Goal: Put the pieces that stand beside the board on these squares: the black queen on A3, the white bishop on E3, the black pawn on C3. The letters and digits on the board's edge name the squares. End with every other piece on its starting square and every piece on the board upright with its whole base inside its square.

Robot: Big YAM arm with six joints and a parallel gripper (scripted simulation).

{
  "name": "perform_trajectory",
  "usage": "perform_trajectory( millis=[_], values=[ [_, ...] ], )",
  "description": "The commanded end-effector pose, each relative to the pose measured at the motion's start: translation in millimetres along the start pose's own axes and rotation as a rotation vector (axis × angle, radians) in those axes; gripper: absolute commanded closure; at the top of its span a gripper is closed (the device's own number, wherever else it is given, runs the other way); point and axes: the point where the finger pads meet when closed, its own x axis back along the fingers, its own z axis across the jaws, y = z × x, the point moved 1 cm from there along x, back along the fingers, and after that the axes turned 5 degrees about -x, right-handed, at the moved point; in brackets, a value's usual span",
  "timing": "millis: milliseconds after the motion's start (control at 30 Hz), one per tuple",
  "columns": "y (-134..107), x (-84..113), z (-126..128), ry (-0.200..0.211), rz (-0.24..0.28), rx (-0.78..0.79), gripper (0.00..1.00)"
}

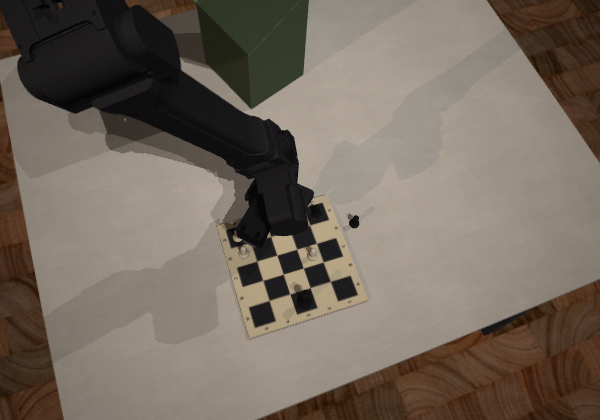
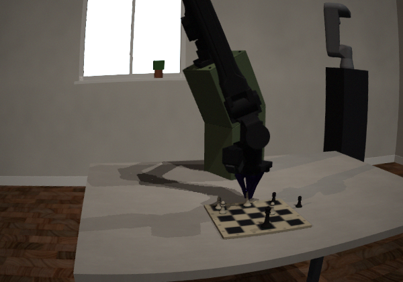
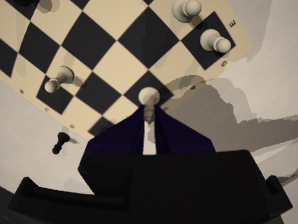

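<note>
My gripper [image 2: 248, 195] [image 3: 149, 110] is shut on the head of the white bishop [image 2: 247, 202] [image 3: 148, 98], which is upright and low over the far edge of the chessboard [image 1: 327, 310] [image 2: 269, 231] [image 3: 222, 6]. In the top view the wrist hides both. The black pawn [image 1: 354, 221] [image 2: 299, 201] [image 3: 61, 141] stands on the table just off the board's right side. The black queen [image 1: 303, 298] [image 2: 267, 216] stands upright on a square near the board's front edge.
Other pieces stand on the board: a black piece [image 1: 316, 212] [image 2: 273, 197] in the far right corner, two white pieces [image 1: 243, 251] [image 2: 222, 208] near the far left corner, one white piece [image 1: 312, 252] mid-board. A green box [image 1: 250, 30] [image 2: 215, 114] stands behind the board.
</note>
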Motion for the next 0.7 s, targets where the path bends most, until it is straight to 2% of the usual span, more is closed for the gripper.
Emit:
perform_trajectory(
  millis=[0,500,533,667],
  values=[
    [-0.8,-4.2,-6.3,-0.011,0.01,0.003,1.0],
    [-0.8,-4.2,-6.3,-0.011,0.01,0.003,1.0],
    [-0.8,-4.2,-6.3,-0.011,0.01,0.003,0.93],
    [-0.8,-4.2,-6.3,-0.011,0.01,0.003,0.93]
  ],
)
